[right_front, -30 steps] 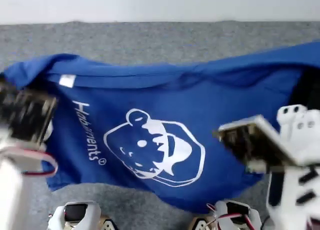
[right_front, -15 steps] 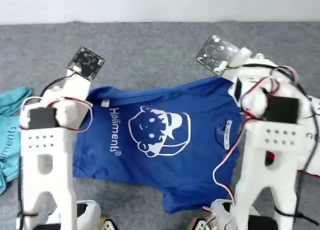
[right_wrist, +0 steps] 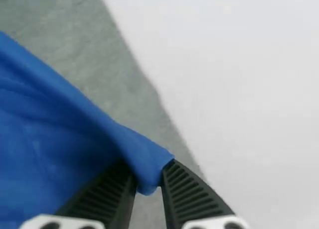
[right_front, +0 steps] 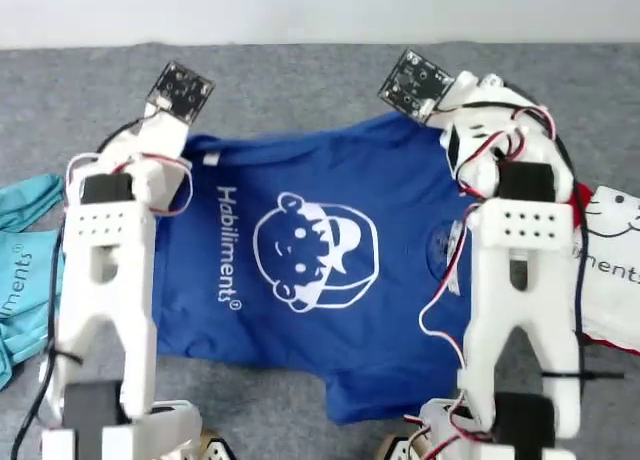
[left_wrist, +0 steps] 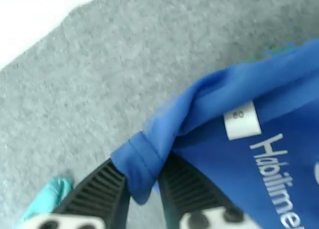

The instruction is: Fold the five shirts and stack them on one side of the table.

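The left pincer (left_wrist: 141,165) and right pincer (right_wrist: 148,170) each pinch a corner of the blue shirt (right_front: 380,330) spread on the grey table (right_front: 300,80), toward its far edge; both bites look shallow, perhaps only hem, so uneven pulling could slip one free, skewing the fold.

There are two arms, left arm (right_front: 100,260) and right arm (right_front: 520,270), and three shirts: blue shirt (right_front: 385,330), teal shirt (right_front: 20,270), white shirt (right_front: 610,240).
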Robot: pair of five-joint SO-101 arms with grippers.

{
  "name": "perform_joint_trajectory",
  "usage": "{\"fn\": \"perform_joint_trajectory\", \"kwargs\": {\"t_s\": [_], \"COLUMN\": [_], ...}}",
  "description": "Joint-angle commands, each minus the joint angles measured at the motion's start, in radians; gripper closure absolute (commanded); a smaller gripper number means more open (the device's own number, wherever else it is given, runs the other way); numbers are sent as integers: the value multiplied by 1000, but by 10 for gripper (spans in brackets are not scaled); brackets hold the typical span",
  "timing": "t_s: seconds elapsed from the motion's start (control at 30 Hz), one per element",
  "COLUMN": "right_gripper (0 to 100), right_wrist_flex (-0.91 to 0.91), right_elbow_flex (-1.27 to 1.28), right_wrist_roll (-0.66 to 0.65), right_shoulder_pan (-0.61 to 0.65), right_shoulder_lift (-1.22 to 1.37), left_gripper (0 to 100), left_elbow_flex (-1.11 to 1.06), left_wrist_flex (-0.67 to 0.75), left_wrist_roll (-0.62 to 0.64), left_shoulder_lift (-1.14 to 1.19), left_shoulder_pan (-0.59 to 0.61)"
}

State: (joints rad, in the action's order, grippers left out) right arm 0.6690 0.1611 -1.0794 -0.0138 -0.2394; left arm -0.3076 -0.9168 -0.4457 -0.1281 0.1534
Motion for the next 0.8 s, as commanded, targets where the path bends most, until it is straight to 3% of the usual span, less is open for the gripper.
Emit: {"fn": "perform_joint_trajectory", "kwargs": {"t_s": [0.0, 0.33, 0.77], "right_gripper": [989, 989, 989], "right_wrist_flex": [-157, -472, -472], "right_elbow_flex": [-15, -63, -322], "right_wrist_roll": [-11, -12, -12], "right_shoulder_pan": [5, 16, 30], "right_shoulder_lift": [44, 199, 401], "left_gripper": [986, 986, 986], "left_elbow_flex": [159, 504, 779], "left_wrist_flex": [29, 21, -176], "left_wrist_roll": [-3, -5, -5], "left_shoulder_lift": [100, 370, 488], "left_shoulder_pan": [2, 2, -12]}}
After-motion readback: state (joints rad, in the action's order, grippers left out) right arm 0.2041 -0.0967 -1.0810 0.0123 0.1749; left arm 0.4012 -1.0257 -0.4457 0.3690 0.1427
